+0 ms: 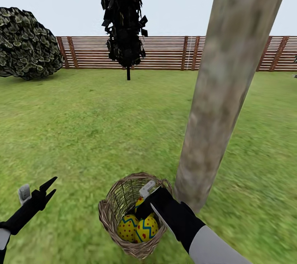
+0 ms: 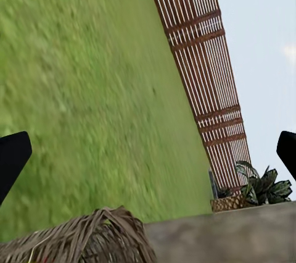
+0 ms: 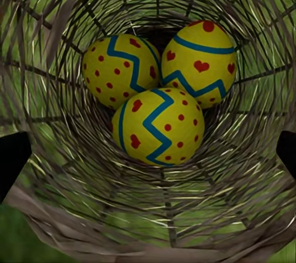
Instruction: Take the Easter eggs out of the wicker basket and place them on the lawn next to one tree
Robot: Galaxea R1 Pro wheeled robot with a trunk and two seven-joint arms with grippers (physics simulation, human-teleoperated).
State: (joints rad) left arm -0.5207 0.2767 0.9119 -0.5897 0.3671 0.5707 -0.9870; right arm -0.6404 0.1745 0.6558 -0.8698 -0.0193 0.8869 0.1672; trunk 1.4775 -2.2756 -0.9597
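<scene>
The right gripper (image 1: 144,200) reaches into the mouth of the wicker basket (image 1: 111,210), its fingers spread wide and touching nothing; straight ahead of it, at the basket's bottom, the three Easter eggs (image 3: 159,125) lie bunched together, each touching its neighbours; the nearest egg sits just below the open fingertips; the tree (image 1: 222,90) rises just beside this gripper's far side, its trunk close against the basket on the lawn (image 1: 82,132); the left gripper (image 1: 47,189) hangs above the grass well off to the basket's other side, jaws parted and empty; beyond it stand a bush (image 1: 27,45) and the fence (image 1: 165,52)
</scene>
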